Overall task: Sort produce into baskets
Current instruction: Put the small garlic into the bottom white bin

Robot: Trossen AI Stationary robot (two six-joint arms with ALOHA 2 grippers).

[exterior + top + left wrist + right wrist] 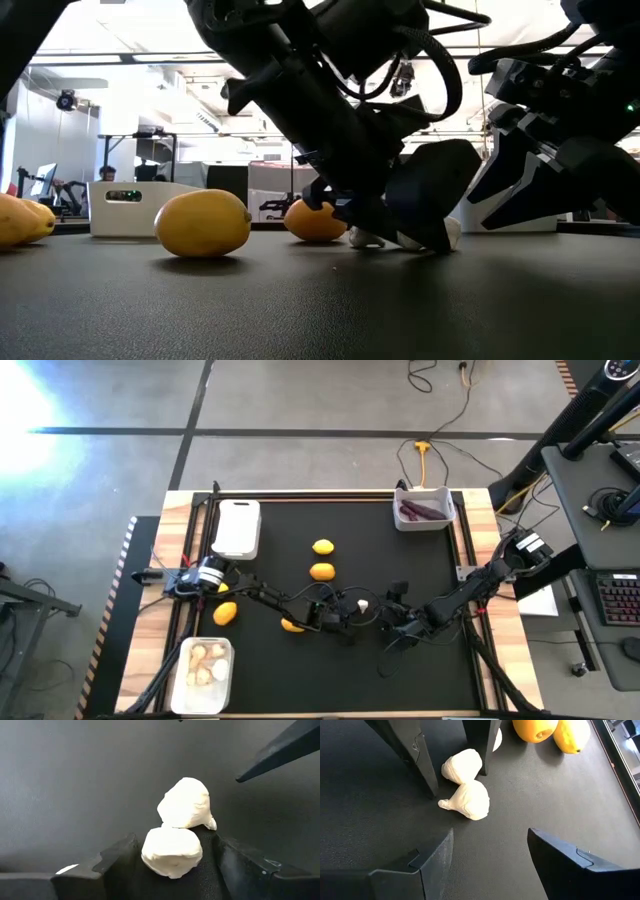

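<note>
Two whitish lumpy pieces lie touching on the black table near its middle. My left gripper (pixel 175 839) is open and low over the table, one finger on either side of the nearer piece (pixel 171 851). A gap shows on both sides of that piece. The other piece (pixel 186 803) lies just beyond it. My right gripper (pixel 490 865) is open and empty, facing the left one, a little short of the pieces (pixel 470 800). Several lemons lie loose on the table (pixel 322 546) (pixel 322 571) (pixel 225 613) (pixel 292 625).
An empty white basket (pixel 236 528) stands at the far left. A basket with purple pieces (pixel 424 512) stands at the far right. A basket with whitish pieces (pixel 205 672) stands at the near left. The two grippers are close together (pixel 370 610). Two lemons (pixel 555 730) lie beyond the pieces.
</note>
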